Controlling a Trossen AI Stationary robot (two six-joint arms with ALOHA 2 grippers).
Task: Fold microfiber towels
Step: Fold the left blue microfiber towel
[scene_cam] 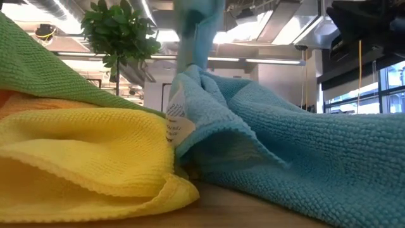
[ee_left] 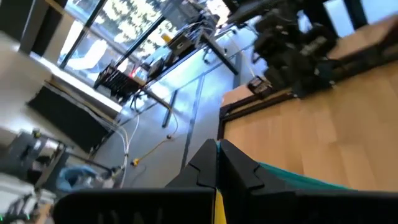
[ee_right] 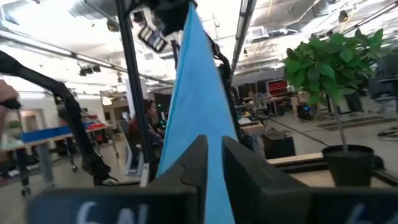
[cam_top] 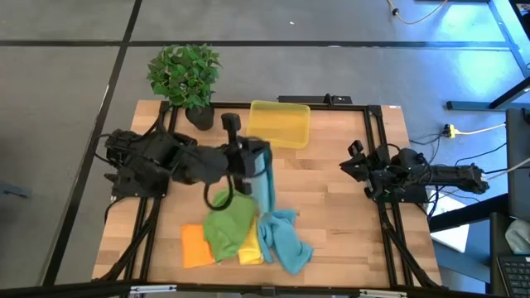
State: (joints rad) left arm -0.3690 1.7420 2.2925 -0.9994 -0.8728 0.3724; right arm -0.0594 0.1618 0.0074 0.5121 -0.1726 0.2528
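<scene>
Left gripper point(cam_top: 258, 159) is over mid-table, pinched tight on a corner of the teal-blue towel point(cam_top: 281, 236), which hangs free in the air from the fingers. Another teal-blue towel lies bunched at the front of the table, touching the pile: orange towel point(cam_top: 193, 247), green towel point(cam_top: 228, 225) on top, yellow towel point(cam_top: 251, 247) next to the teal. Yellow bin point(cam_top: 280, 122) and potted plant point(cam_top: 184, 76) at the back edge. Right gripper point(cam_top: 351, 162) idles at the right side, well clear of the towels; its fingers are slightly open.
</scene>
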